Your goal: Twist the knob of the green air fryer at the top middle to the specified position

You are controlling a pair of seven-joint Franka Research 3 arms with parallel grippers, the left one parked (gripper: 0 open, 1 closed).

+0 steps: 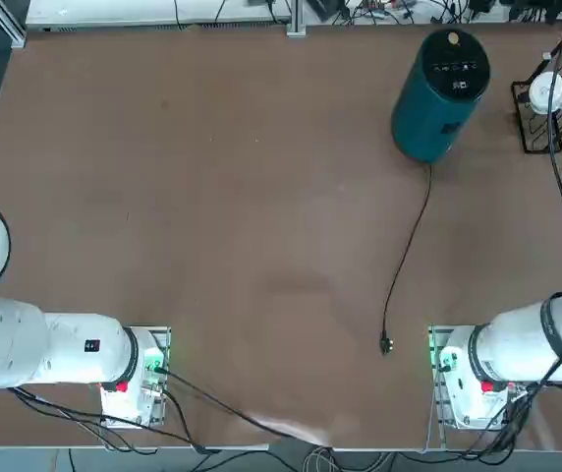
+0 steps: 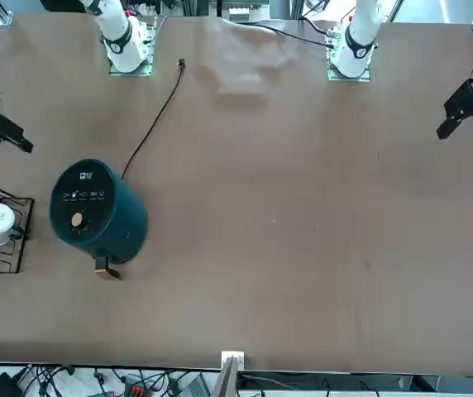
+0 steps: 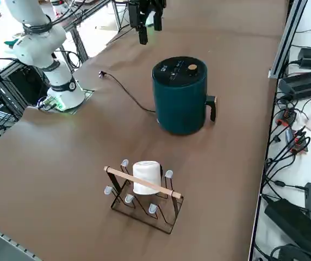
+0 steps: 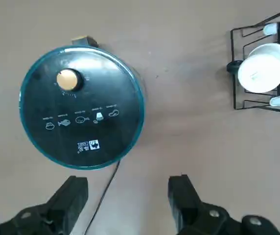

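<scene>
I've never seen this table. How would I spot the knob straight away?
Find the green air fryer, the tall teal drum beside the wire rack. On its black round top, the knob is the only gold disc, above white printed icons. The open right pincer hovers above.

Rack [image 4: 265, 73] cut off at wrist view's 3 o'clock edge; right gripper [image 4: 128, 198] fingers spread, bases cut at 6 o'clock; panel icons [image 1: 455, 69] unreadable from top.

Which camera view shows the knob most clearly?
The right wrist view: the knob faces the camera, large, above the open right gripper. The top, front and right side views show only a small tan dot on the air fryer.
</scene>
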